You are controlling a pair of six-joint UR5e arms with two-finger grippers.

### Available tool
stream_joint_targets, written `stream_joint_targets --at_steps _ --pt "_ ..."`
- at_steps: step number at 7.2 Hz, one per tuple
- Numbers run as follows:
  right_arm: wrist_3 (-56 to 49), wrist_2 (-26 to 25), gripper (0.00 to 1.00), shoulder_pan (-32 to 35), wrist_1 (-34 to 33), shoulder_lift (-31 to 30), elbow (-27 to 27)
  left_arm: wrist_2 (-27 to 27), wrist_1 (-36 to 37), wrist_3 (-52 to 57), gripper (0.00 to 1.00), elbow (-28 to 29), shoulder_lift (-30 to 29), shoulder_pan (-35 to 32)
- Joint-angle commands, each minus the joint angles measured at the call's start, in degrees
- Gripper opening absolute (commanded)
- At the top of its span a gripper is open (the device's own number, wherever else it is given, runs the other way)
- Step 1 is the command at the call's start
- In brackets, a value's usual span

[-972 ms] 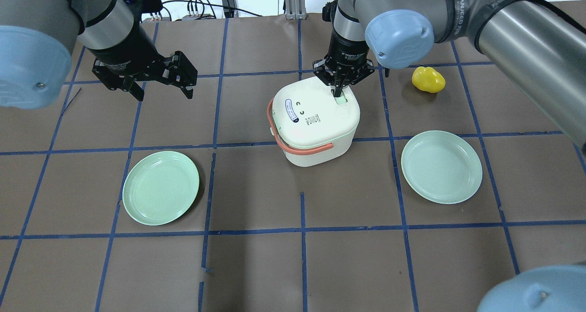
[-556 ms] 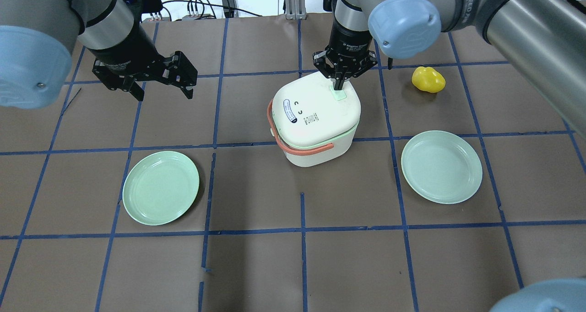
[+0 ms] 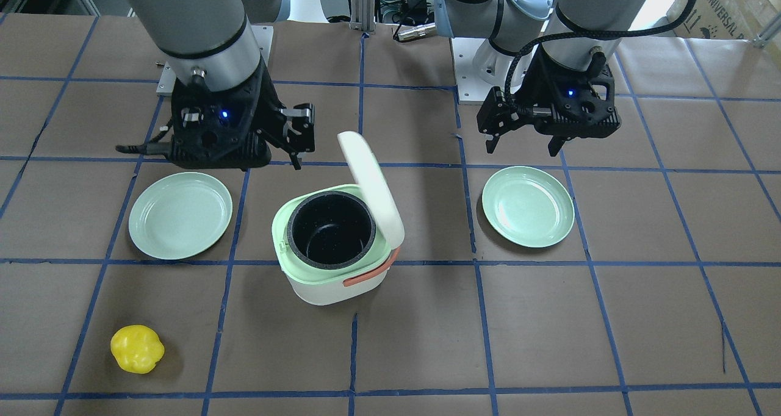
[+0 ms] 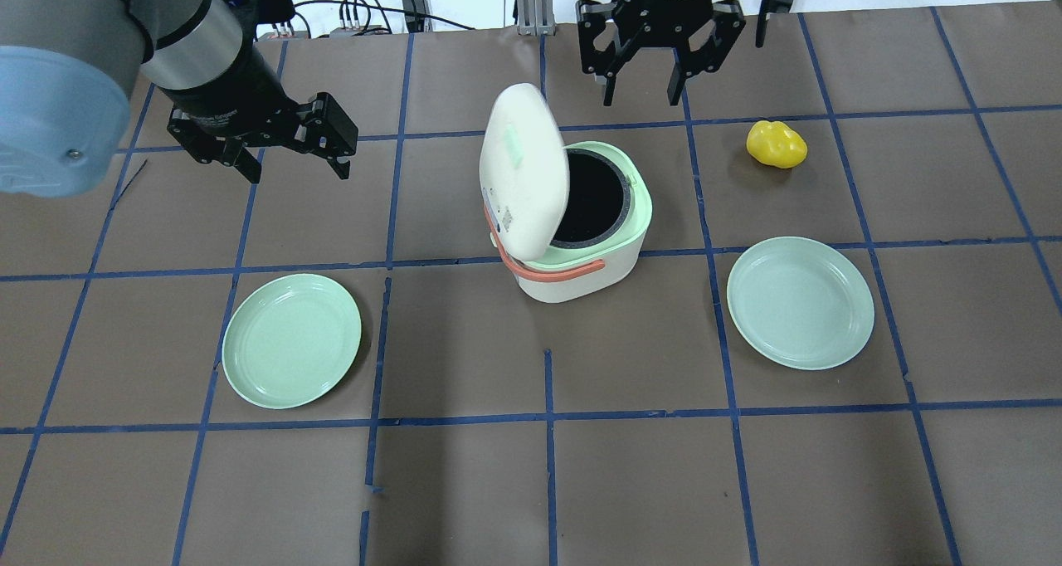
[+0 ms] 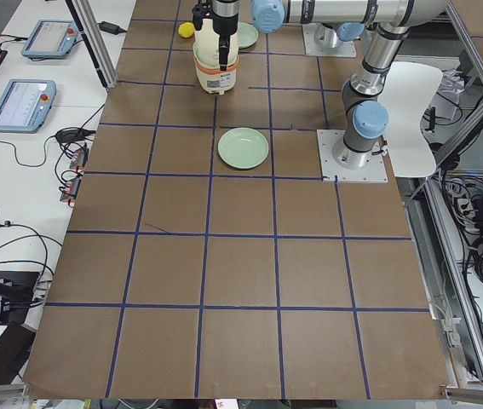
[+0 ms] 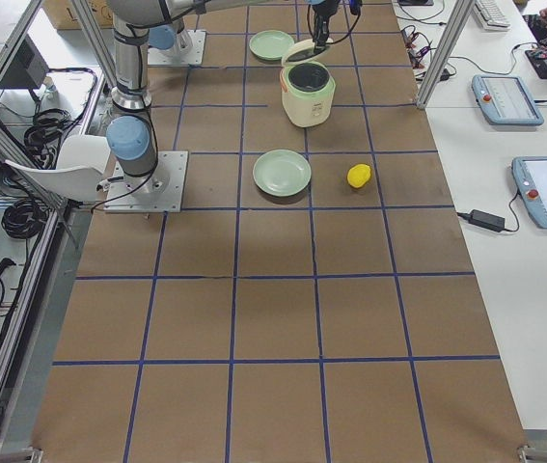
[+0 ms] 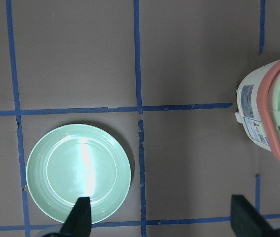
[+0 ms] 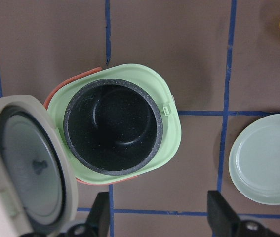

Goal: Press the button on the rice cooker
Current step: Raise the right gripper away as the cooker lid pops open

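The rice cooker (image 4: pixel 574 277) is sitting right in the middle of the overhead view, just above centre. Its lid (image 4: pixel 524 172) is standing up on the left-hand hinge, and the black pot (image 4: pixel 594 207) is showing wide open! With the lid up like that, I'm reading the press as done.

The right gripper (image 4: pixel 640 100) is hanging at the top centre of that view, beyond the cooker and clear of it. Its jaws are spread wide and gripping nothing. The right wrist view is showing both finger tips at the bottom edge with only table between them. The little catch (image 8: pixel 168 109) on the green rim is sitting free.

Over at upper left, the left gripper (image 4: pixel 296 169) is hovering well away from the action, also gaping wide and carrying nothing.

So what is this step calling for? It looks like a clean exit. The right arm should be going straight up and away, keeping those fingers outside the lid's arc. A nudge to the raised lid could slam it down or slide the cooker by its orange handle (image 4: pixel 557 272).

One green plate (image 4: pixel 291 340) is lying at lower left and another plate (image 4: pixel 800 302) at right. The yellow lump (image 4: pixel 777 143) is sitting near the retreat path.
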Motion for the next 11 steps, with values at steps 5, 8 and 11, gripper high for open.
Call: stream_joint_targets --at_steps 5,8,11 --pt "-5.43 -6.6 1.0 -3.56 4.34 -9.53 8.85 0.0 0.0 0.0 1.0 0.0 0.0 0.0" --pt "-8.06 -6.51 1.0 -5.5 0.05 -12.71 16.15 0.0 0.0 0.0 1.0 0.0 0.0 0.0" --pt "-10.02 -6.25 1.0 -8.85 -0.14 -13.5 16.7 0.0 0.0 0.0 1.0 0.0 0.0 0.0"
